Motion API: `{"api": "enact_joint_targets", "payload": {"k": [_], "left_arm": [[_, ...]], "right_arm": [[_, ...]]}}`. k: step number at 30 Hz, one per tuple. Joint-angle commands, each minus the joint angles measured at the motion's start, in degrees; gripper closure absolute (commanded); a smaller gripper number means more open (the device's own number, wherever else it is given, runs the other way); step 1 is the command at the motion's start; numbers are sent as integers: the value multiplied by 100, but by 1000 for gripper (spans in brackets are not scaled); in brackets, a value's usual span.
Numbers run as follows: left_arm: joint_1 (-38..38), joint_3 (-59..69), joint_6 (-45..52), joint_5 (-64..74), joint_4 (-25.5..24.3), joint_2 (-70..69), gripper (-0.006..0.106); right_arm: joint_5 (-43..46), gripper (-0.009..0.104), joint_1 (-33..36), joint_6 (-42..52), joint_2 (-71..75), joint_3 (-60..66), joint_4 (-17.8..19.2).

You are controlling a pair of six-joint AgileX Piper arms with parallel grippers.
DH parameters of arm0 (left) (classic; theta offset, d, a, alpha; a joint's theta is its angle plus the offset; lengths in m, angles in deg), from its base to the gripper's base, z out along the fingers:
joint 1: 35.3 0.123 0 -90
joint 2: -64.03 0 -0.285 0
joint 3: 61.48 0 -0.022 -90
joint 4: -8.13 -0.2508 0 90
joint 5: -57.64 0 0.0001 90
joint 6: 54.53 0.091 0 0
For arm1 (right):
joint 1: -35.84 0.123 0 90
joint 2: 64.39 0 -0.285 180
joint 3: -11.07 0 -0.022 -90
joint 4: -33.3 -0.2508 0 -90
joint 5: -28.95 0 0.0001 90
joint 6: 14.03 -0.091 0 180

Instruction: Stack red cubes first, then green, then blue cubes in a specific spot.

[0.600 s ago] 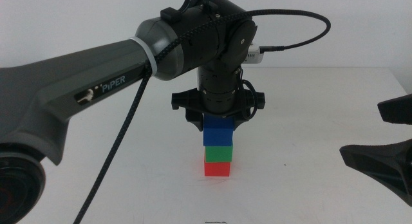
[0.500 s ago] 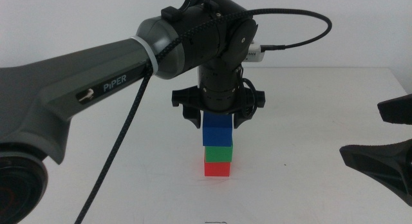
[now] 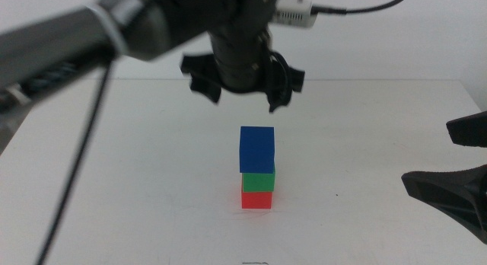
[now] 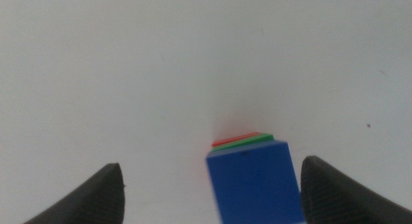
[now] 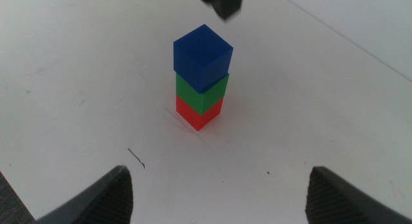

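In the middle of the white table stands a three-cube stack: the red cube at the bottom, the green cube on it, the blue cube on top, slightly offset. My left gripper hangs open well above the stack and touches nothing. Its wrist view looks down past the wide-apart jaws onto the blue cube, with green and red edges peeking out. My right gripper waits open at the table's right side, facing the stack of blue, green and red.
Plain white tabletop surrounds the stack on all sides. A black cable hangs from the left arm over the table's left part. A small dark mark lies on the table in front of the right gripper.
The left gripper has opened off the blue cube and risen clear above the stack, which stands free. The right gripper has not moved.
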Motion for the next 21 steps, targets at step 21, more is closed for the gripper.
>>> {"api": "enact_joint_targets", "payload": {"k": [21], "left_arm": [[1497,1408,2022,78,-636,-3834,7]], "right_arm": [[366,3,-33,77,29,-141,-14]]}}
